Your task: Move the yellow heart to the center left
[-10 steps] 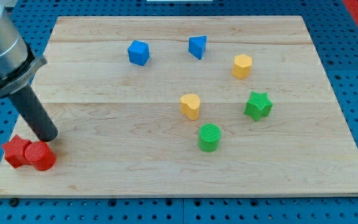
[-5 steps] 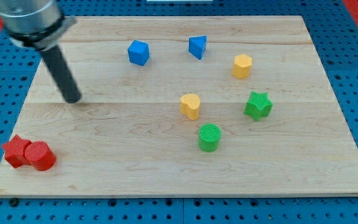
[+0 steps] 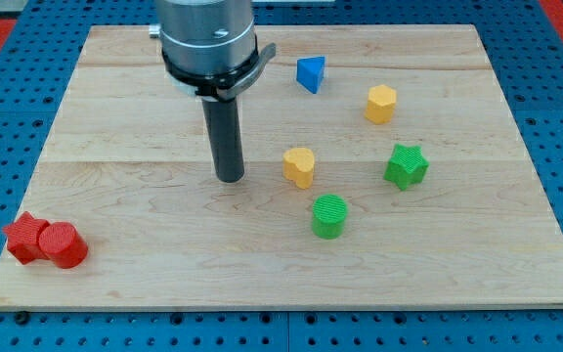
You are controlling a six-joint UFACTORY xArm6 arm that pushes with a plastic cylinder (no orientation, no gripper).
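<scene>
The yellow heart (image 3: 299, 166) lies near the middle of the wooden board (image 3: 125, 244). My tip (image 3: 230, 179) rests on the board a short way to the view's left of the heart, not touching it. The arm's body hides the blue cube that lay near the view's top.
A green cylinder (image 3: 328, 216) lies just below and right of the heart. A green star (image 3: 406, 165) is to its right. A yellow hexagon (image 3: 380, 103) and a blue triangle (image 3: 310, 73) lie toward the top. A red star (image 3: 23, 237) and a red cylinder (image 3: 64, 245) sit at the bottom left.
My tip has swept from the bottom left by the red blocks up and across to the right, ending just left of the yellow heart. No block has moved.
</scene>
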